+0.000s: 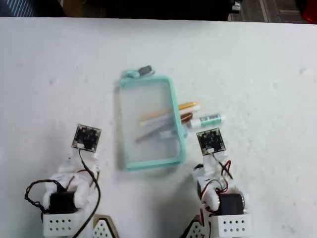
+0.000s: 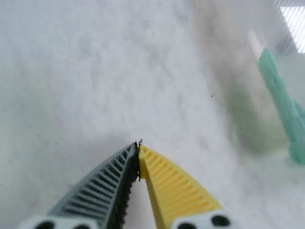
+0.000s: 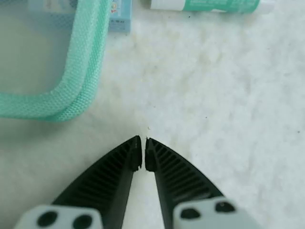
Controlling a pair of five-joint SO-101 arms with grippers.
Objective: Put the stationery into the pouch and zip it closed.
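A translucent pouch with mint-green trim lies flat in the middle of the table, its zipper pull at the far end. Several pens lie partly under or inside it, their tips sticking out on its right side. A green-and-white glue tube lies just right of them on the table. My left gripper, grey and yellow, is shut over bare table left of the pouch. My right gripper, black, is shut just near of the pouch's corner, with the glue tube beyond it.
The white table stretches wide on all sides of the pouch. Both arm bases sit at the near edge, left and right. A dark edge runs along the table's far side.
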